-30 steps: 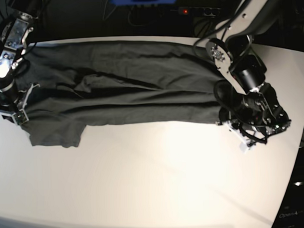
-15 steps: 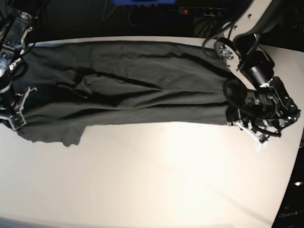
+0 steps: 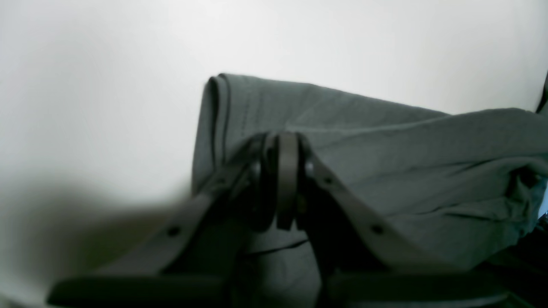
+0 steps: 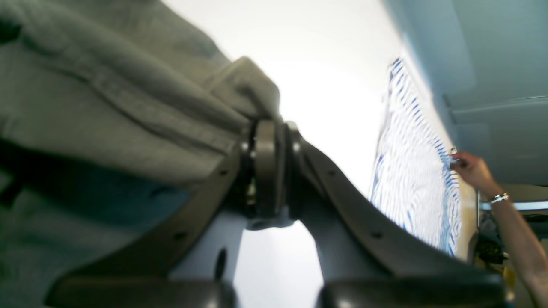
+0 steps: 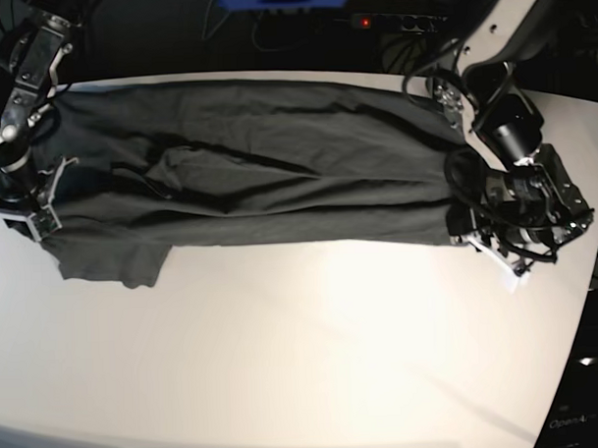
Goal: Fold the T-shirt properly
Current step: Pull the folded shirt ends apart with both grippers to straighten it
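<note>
Stretching across the table [image 5: 284, 362], the T-shirt [image 5: 248, 177] is apparently pinched at opposite ends by left gripper [image 5: 464, 240] and right gripper [image 5: 42, 225].

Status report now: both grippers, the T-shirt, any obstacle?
Left gripper shut on T-shirt edge. Right gripper shut on opposite end. Shirt stretched long across white table. No obstacle seen on the table.

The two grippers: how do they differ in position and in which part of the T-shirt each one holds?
The left gripper pinches a folded, doubled edge of the T-shirt at its straight end; the right gripper grips bunched cloth at the end where a sleeve hangs out. In the base view the left gripper sits on the right of the table, the right gripper on the left. Both are shut on cloth.
</note>
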Motion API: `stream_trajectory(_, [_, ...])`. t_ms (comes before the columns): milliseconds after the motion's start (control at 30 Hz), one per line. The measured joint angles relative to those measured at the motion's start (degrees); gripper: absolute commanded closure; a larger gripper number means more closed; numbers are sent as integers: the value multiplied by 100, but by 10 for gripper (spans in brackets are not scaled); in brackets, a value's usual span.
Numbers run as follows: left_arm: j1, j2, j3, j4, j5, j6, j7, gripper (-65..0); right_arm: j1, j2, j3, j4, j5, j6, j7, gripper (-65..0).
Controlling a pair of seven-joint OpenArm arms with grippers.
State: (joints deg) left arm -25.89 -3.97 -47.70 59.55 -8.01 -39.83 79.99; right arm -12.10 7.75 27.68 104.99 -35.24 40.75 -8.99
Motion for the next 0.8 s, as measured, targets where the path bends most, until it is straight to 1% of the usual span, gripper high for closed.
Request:
stream_trajectory(100, [4, 0, 9, 0, -63, 0, 4, -44, -131, 0, 0, -2, -4, -4, 4, -3])
stream_trajectory(167, [35, -2, 57, 2, -356, -4, -11, -44, -184, 0, 0, 0, 0, -4, 4, -3])
stream_trajectory(267, [160, -55, 490, 2, -623, 2, 2, -44, -284, -2, 26, 0, 0, 9, 42, -3])
stream_trajectory(333, [249, -131, 695, 7, -979, -2, -2, -44, -297, -92, 238, 0, 7, 13, 354, -3])
stream_trajectory(367, [278, -181, 765, 7, -1093, 0, 0, -44, -282, -208, 382, 0, -17, -24, 514, -3])
stream_trajectory(433, [304, -275, 831, 7, -1257, 2, 2, -44, -273, -413, 706, 0, -22, 13, 918, -3])
stream_trajectory(567, [433, -459, 990, 9, -1648, -2, -2, -43, -284, -732, 1281, 0, -31, 20, 1692, -3])
stream_trajectory(633, [496, -538, 1025, 2, -1838, 0, 33, -43, -286, -800, 1530, 0, -33, 44, 2024, -3])
stream_trajectory(700, [525, -643, 1029, 0, -2063, 0, 22, -43, -286, -855, 1744, -2, -37, -4, 2203, -3])
stream_trajectory(800, [527, -767, 1027, 0, -2302, 2, 20, -43, -417, -892, 1843, -2, -39, -7, 2507, -3])
